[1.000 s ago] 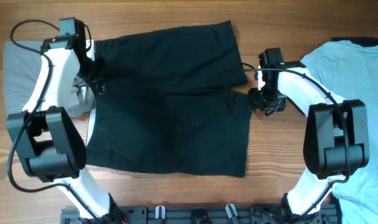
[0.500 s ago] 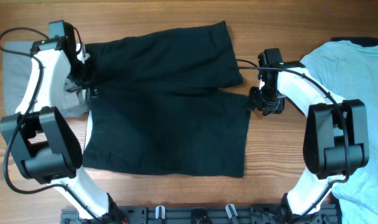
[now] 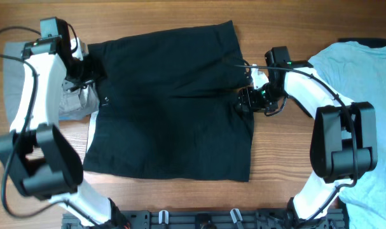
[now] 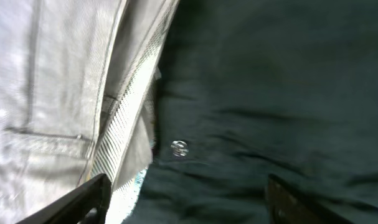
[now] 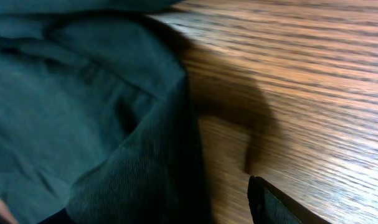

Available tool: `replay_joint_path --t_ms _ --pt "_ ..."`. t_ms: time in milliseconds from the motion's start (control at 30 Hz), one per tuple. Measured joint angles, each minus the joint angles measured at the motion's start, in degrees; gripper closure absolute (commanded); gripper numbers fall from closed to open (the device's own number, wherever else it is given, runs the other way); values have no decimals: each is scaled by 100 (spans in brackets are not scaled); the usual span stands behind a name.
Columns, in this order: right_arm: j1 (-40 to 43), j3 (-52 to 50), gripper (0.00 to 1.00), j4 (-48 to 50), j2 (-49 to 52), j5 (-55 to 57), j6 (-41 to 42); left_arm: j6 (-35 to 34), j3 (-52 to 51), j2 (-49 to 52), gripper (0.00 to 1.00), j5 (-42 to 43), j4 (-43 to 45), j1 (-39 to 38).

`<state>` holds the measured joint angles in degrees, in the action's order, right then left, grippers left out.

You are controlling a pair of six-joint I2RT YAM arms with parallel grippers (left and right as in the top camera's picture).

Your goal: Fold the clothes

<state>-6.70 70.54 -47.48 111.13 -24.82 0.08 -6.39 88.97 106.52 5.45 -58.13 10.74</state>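
Black shorts (image 3: pixel 173 102) lie spread flat across the middle of the table, waistband to the left and legs to the right. My left gripper (image 3: pixel 89 68) hovers open over the waistband's upper corner. In the left wrist view its fingers (image 4: pixel 83 202) stand wide apart above the dark cloth near a small metal snap (image 4: pixel 179 148). My right gripper (image 3: pixel 247 100) sits at the leg hems on the right. One finger (image 5: pixel 276 205) rests over bare wood with a gap to the hem (image 5: pixel 176 155), so it is open; the other finger is hidden.
A grey garment (image 3: pixel 14 70) lies under the left arm, its pale striped lining (image 4: pixel 123 124) beside the shorts. A light blue T-shirt (image 3: pixel 364 89) covers the table's right end. Bare wood (image 3: pixel 282 159) shows between the shorts and the T-shirt.
My left gripper opened and let the waistband corner go. The right gripper slid left from the bare wood onto the edge of the leg hems.
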Motion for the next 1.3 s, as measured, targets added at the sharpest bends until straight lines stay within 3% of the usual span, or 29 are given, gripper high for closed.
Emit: replay_joint_path --t_ms 33,67,100,133,200,467,500,533,600,667,700,800,833,933,967,1033,1133,1300 --pt "0 0 35 0 -2 -24 7 4 2 -293 26 39 0 -72" --pt "0 0 45 9 -2 -22 28 22 4 -479 27 48 2 -142" --pt "0 0 58 24 -2 -22 57 33 20 -629 27 50 4 -216" --pt "0 0 80 37 -2 -2 66 70 42 -708 27 66 2 -293" --pt "0 2 96 11 -2 415 431 101 42 -708 25 68 2 -363" --pt "732 0 96 634 -2 1421 1550 136 42 -708 16 66 4 -424" --pt "848 0 68 715 -2 1432 1574 136 42 -708 15 66 7 -426" --pt "946 0 57 791 -2 1440 1585 133 42 -708 15 68 4 -428" --pt "1239 22 50 844 -2 1434 1589 144 42 -708 19 68 -28 -428" --pt "1547 140 46 612 -57 1285 1449 149 44 -708 42 131 -400 -428" --pt "1661 243 44 361 -205 1233 1379 168 50 -708 46 168 -649 -428" --pt "1753 426 43 -114 -1237 1097 1311 153 50 -708 87 280 -1338 -428" --pt "1753 452 42 -280 -1639 957 1307 140 48 -708 93 352 -1436 -428" --pt "1753 546 41 -769 -2455 584 1309 111 -254 -710 82 688 -1589 -428" --pt "1753 557 39 -979 -2544 505 1316 68 -487 -710 84 763 -1657 -428" --pt "1753 560 34 -1534 -2549 398 1353 -31 -1128 -704 96 839 -1705 -428" --pt "1753 553 28 -1952 -2509 345 1368 -415 -2028 -706 96 870 -1611 -428" --pt "1753 -22 22 -1460 -2481 319 1506 -988 -2918 -699 96 883 -1364 -428"
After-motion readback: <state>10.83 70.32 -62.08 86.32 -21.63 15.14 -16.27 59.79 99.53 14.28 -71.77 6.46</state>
